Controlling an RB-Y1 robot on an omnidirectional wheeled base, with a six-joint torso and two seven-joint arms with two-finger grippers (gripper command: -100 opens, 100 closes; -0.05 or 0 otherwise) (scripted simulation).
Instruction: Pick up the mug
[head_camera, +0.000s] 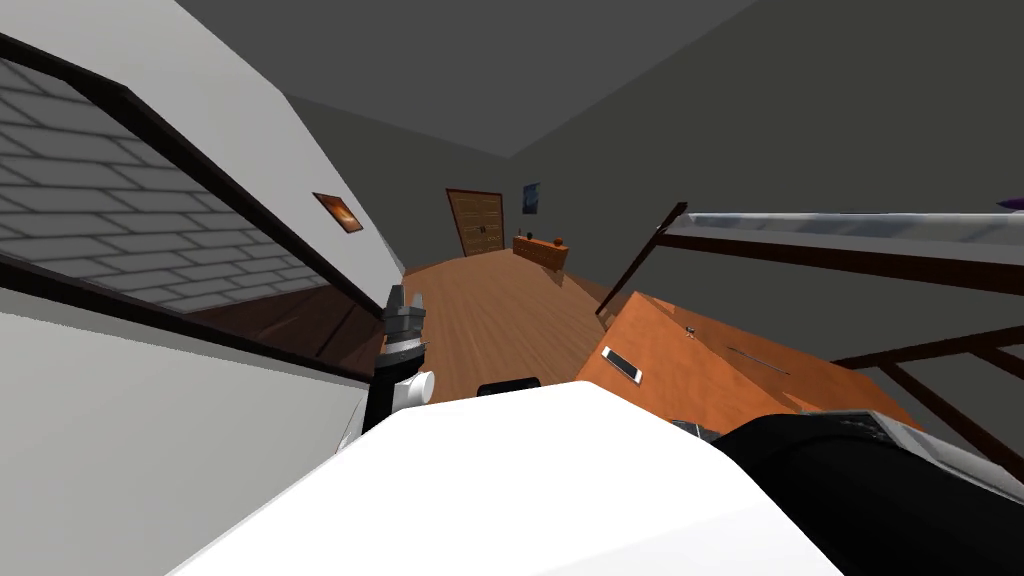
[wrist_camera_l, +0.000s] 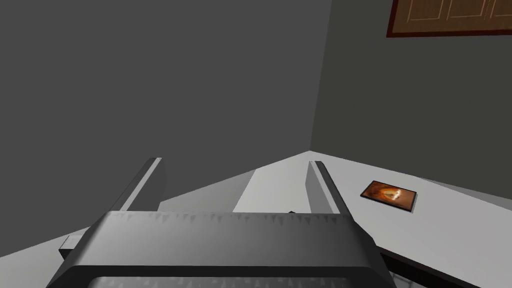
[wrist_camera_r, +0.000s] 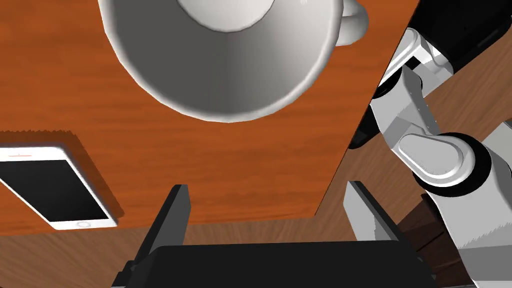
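The right gripper (wrist_camera_r: 266, 186) gapes wide over the edge of the orange wooden table (wrist_camera_r: 200, 150), with the white mug (wrist_camera_r: 225, 65) just beyond its fingertips and a phone (wrist_camera_r: 50, 187) nearby. The left gripper (head_camera: 403, 298), also wide, hangs by the white wall (head_camera: 100, 420).

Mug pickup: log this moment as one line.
right gripper open, short of mug | mug upright on table, phone nearby | left gripper open, empty

Orange wooden table (wrist_camera_r: 225, 165), white mug (wrist_camera_r: 225, 65), phone (wrist_camera_r: 55, 187) lying flat
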